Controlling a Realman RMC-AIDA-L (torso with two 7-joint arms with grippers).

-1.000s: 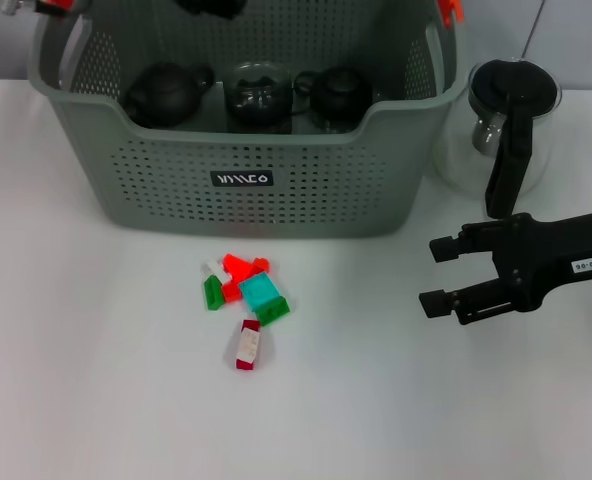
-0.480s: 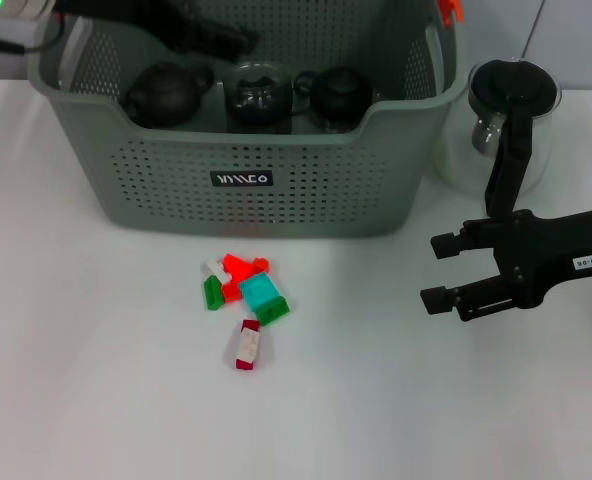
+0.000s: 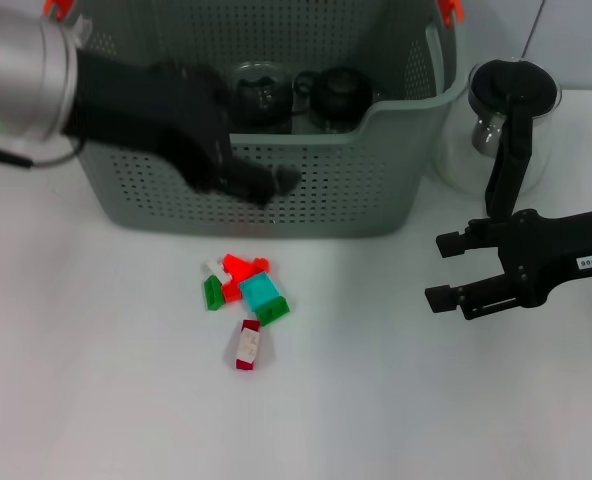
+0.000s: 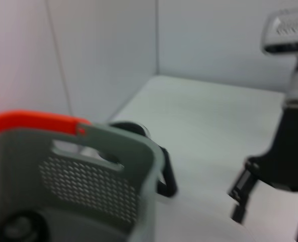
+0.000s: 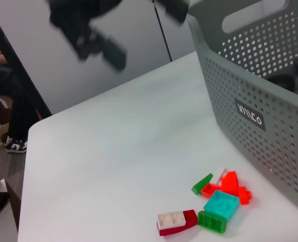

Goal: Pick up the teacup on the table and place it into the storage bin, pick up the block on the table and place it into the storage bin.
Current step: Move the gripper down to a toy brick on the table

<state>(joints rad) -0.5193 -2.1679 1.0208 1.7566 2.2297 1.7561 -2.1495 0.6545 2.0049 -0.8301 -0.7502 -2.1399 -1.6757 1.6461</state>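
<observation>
The left gripper (image 3: 261,183) has been moved across above the grey-green perforated storage bin (image 3: 396,190), fingers open, towards the coloured blocks (image 3: 244,295) on the tabletop, while the right gripper (image 3: 444,270) waits spread.

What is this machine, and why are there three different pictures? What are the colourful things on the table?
It is a robot with two arms. One picture comes from a camera on its head, looking down at a white table. The other two come from cameras on its wrists.

The blurry dark shape is the left gripper, in front of the storage bin. Its jaws stand open. The right gripper waits off to the side, jaws open, holding nothing.

The colourful things are toy blocks: red, green, turquoise and white, lying in a little pile. Inside the bin sit dark teapots. Beside it stands a glass pitcher.
</observation>
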